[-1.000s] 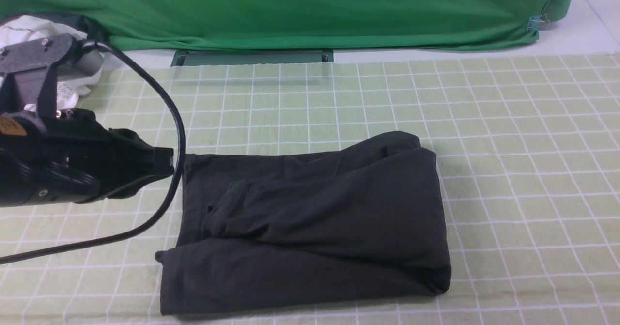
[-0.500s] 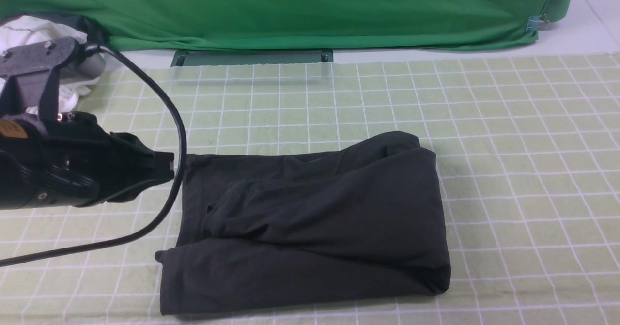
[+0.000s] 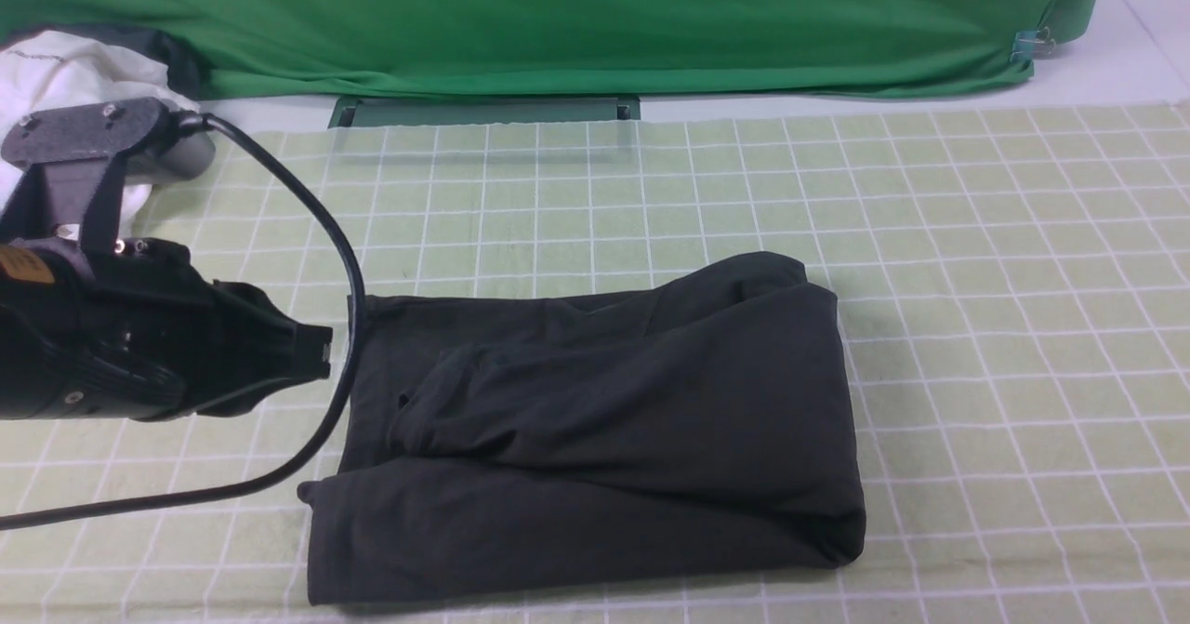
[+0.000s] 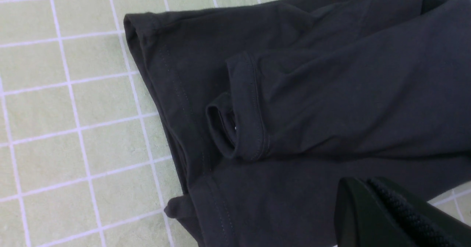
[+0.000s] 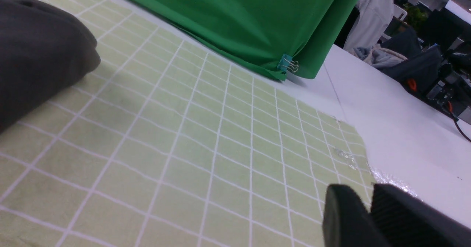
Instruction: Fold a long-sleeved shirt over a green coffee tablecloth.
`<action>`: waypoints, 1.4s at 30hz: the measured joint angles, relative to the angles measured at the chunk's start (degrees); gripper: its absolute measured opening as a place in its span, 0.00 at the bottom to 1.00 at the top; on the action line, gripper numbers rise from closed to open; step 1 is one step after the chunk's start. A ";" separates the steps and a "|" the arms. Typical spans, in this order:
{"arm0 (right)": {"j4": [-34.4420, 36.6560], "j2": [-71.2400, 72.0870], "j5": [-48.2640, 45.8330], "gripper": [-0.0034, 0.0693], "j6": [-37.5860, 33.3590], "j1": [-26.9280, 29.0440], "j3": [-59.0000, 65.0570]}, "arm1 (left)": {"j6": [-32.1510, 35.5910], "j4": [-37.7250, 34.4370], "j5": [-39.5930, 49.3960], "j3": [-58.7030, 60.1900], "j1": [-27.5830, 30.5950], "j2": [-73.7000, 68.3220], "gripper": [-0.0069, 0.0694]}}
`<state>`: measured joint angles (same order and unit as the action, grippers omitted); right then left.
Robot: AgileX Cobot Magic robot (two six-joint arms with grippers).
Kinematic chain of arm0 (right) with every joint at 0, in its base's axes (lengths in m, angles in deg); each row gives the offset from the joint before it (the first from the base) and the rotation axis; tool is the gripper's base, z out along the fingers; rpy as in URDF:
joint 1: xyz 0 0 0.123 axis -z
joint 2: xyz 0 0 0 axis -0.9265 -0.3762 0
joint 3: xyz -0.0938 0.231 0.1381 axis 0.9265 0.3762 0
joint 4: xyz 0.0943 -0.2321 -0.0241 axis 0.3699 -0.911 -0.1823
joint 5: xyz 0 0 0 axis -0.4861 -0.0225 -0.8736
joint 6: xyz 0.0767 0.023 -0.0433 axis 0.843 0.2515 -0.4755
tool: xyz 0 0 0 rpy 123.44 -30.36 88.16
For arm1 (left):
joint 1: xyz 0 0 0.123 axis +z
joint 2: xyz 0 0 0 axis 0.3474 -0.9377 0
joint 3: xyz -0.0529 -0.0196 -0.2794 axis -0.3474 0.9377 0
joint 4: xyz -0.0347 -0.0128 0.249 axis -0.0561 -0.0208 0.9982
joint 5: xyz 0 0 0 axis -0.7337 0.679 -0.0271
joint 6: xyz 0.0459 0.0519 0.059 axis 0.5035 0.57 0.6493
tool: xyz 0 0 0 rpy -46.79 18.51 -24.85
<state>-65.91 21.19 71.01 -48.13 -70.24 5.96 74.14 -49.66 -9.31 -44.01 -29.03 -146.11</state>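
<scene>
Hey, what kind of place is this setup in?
Probably a lab or office bench: green drape clipped up as a backdrop, checked tablecloth on a white table, desks and chairs behind.

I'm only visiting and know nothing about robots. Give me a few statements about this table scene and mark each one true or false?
1. The long-sleeved shirt lies folded into a compact bundle on the green coffee tablecloth. True.
2. The left gripper is gripping the shirt's edge. False: it sits shut beside the shirt, holding nothing.
3. A sleeve cuff lies on top of the folded shirt. True.
4. The cloth under the shirt is plain red. False: it is pale yellow-green with a grid of white lines.
5. The right gripper rests on the shirt. False: it is off to the side, clear of the shirt.
</scene>
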 joint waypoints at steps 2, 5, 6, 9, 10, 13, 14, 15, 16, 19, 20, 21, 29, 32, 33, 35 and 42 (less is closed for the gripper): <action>0.05 0.00 0.00 0.22 0.00 0.00 0.00 | 0.04 0.00 0.06 0.00 0.00 0.00 0.11; 0.05 0.00 0.00 0.24 0.00 0.00 0.00 | 0.04 0.00 0.18 0.00 0.00 0.00 0.11; 0.05 0.00 0.00 0.24 0.00 0.00 0.00 | 0.04 0.00 0.23 0.00 0.00 0.00 0.11; 0.05 0.00 -0.06 0.25 0.00 0.00 0.00 | 0.04 0.00 0.74 0.00 0.00 0.00 0.11; 0.05 0.00 -0.06 0.26 0.00 0.00 0.00 | 0.04 0.00 1.03 0.00 0.00 0.00 0.11; 0.05 0.00 -0.24 0.27 0.00 0.00 0.00 | 0.04 0.00 2.64 0.00 0.00 0.00 0.11; 0.05 0.00 -0.56 0.27 0.00 0.00 0.00 | 0.04 0.00 3.17 0.00 0.00 0.00 0.11; 0.05 0.00 -0.74 0.27 0.00 0.00 0.00 | 0.04 0.06 3.58 0.00 0.00 0.00 0.11; 0.11 0.00 -1.21 0.27 0.72 0.00 0.00 | 0.04 0.12 4.09 0.00 0.00 0.00 0.11; 0.21 0.00 -3.42 0.28 4.70 0.00 0.00 | 0.04 0.17 4.33 0.00 0.00 0.00 0.11; 0.23 0.00 -4.00 0.28 6.65 0.00 0.00 | 0.04 0.17 4.46 0.00 0.00 0.00 0.11; 0.28 0.00 -4.23 0.29 8.09 0.00 0.02 | 0.04 0.17 4.60 0.00 0.00 0.05 0.11; 0.34 0.00 -4.82 0.29 11.85 0.00 0.02 | 0.04 1.44 5.01 0.00 0.00 3.72 0.11; 0.40 0.00 -4.82 0.31 11.84 0.00 0.02 | 0.04 1.75 6.03 0.00 0.00 7.32 0.11; 0.40 0.00 -4.82 0.31 11.84 0.00 0.02 | 0.04 1.75 6.16 0.00 0.00 7.91 0.11; 0.46 0.00 -4.82 0.32 11.84 0.00 0.02 | 0.04 2.13 8.35 0.00 0.00 12.35 0.11; 0.45 0.00 -4.82 0.33 11.84 0.00 0.02 | 0.16 0.27 10.92 0.67 0.00 27.98 0.11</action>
<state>-65.46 21.19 66.19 -36.29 -70.24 5.97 74.31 -49.39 1.60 -43.35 -29.03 -118.13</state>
